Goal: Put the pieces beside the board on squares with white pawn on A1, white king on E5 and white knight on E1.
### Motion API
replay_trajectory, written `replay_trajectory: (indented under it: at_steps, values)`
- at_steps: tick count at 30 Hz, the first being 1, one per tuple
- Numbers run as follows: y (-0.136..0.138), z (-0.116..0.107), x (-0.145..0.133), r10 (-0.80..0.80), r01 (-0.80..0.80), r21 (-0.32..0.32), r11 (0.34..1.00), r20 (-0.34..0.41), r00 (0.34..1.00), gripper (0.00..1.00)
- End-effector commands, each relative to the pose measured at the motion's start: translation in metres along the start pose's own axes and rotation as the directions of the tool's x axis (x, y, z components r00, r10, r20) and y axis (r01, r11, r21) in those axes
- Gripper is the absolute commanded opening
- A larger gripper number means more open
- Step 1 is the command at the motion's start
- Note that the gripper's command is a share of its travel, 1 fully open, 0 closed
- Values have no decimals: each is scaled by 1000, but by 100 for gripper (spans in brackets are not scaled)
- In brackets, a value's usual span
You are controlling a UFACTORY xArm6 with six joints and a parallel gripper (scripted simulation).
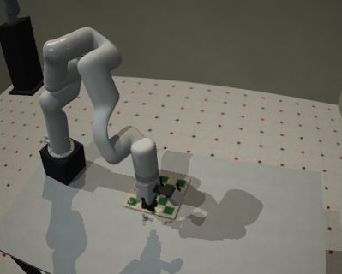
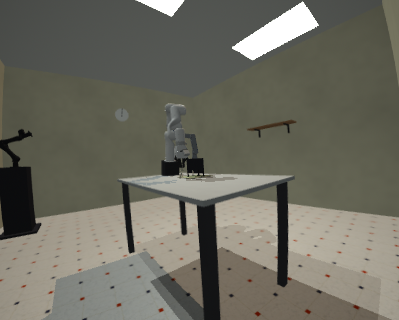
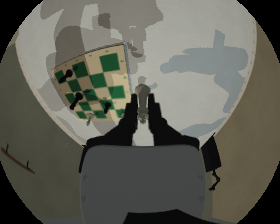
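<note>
Now pinching pale chess pc (image 3: 143,106) btwn gripper (image 1: 149,208) (image 2: 182,164) (image 3: 142,101) fingers, jaws only slightly apart; pc's rounded end showing past tips, near board (image 1: 164,212) (image 2: 200,176) (image 3: 122,80), exact type can't tell.

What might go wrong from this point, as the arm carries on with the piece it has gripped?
The light piece between the gripper's fingers could tilt or slip, since it is pinched between two narrow tips. The dark pieces on the board could be knocked if the fingers come down close to them.
</note>
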State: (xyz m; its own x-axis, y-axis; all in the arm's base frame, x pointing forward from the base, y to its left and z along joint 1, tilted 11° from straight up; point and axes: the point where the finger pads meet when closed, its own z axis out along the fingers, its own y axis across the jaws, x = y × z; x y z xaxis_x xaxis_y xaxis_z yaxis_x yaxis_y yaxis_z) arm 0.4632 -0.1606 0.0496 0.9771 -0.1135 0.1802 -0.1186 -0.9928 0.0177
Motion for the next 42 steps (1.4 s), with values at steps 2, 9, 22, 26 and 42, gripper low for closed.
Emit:
replay_trajectory:
  at_steps: [2,9,22,26,42]
  values:
    - [0,-34,0,0,0,0,1000,-2,1000,0]
    - [0,-38,0,0,0,0,1000,-2,1000,0]
    - [-8,-38,3,57,-57,0,998,-1,998,0]
    - [-22,-38,8,166,-166,1,986,0,986,0]
    - [-118,-40,27,705,-705,11,709,9,709,0]
